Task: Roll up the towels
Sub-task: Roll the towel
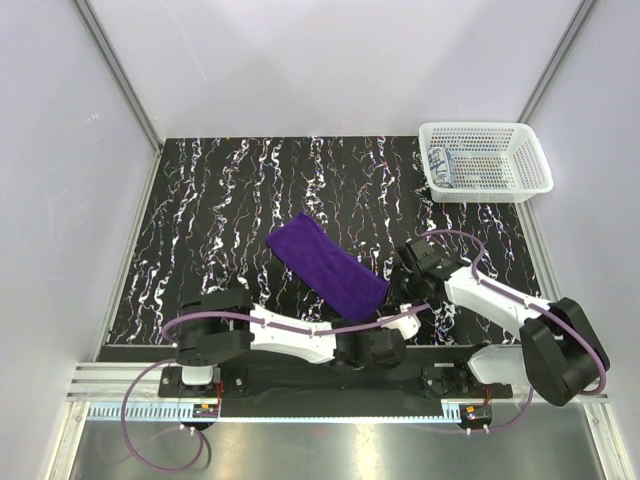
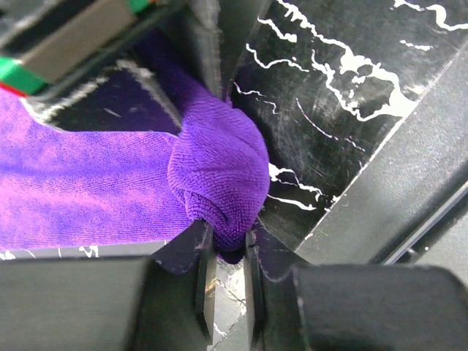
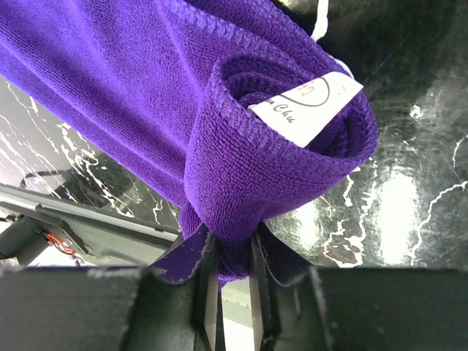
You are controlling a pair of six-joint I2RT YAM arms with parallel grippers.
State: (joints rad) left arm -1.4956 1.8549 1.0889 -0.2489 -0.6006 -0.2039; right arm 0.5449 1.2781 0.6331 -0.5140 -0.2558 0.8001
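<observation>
- A purple towel (image 1: pixel 325 263) lies mid-table on the black marbled table (image 1: pixel 200 200), running diagonally from 11 o'clock to 5 o'clock.
- The left gripper (image 2: pixel 228 245) is almost closed, pinching a bunched fold at the towel's 5 o'clock end.
- The right gripper (image 3: pixel 232 252) is almost closed on that same end, where the cloth curls into a loose roll showing a white label (image 3: pixel 307 102).
- A patterned towel (image 1: pixel 443 165) sits in a white basket (image 1: pixel 520 150) at 1 o'clock.

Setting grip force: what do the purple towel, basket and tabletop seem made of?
Purple towel: soft matte cloth, probably microfibre; fine nap and stitched hem show. Basket: white plastic, apparently; rigid open mesh walls. Tabletop: smooth, glossy black with white veining; glare spots suggest laminate or film.
</observation>
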